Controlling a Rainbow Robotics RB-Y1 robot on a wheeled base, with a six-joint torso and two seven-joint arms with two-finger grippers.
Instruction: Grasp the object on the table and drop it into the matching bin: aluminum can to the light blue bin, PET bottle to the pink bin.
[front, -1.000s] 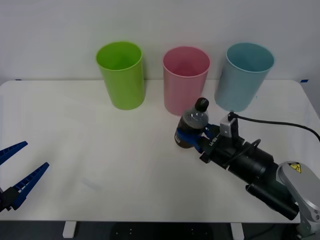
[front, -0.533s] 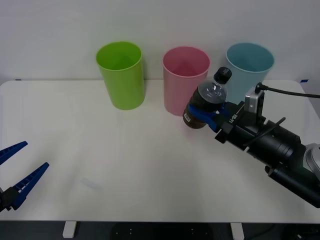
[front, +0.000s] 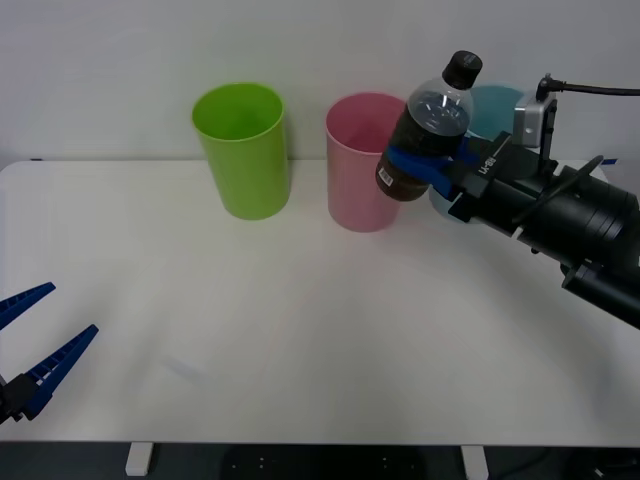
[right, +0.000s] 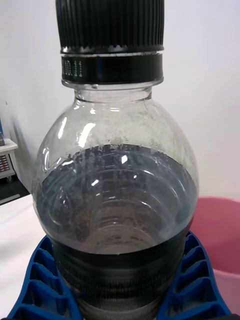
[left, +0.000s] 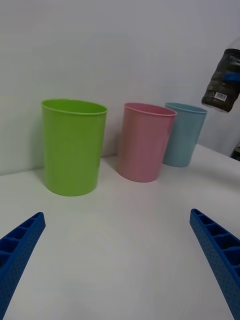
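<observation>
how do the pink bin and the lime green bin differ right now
The pink bin stands in the middle of the row; the lime green bin stands at its left end. The PET bottle, clamped in the right gripper, hangs in the air by the pink bin's rim, while nothing hangs near the lime green bin. Both are upright, tapered, about the same size, and stand on the white table. The left gripper waits open, raised at the table's near left.

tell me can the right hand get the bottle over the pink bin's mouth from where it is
Probably yes. The right hand holds the bottle lifted off the table, about level with the rim of the pink bin, and nothing stands between them. The light blue bin sits behind the hand.
</observation>
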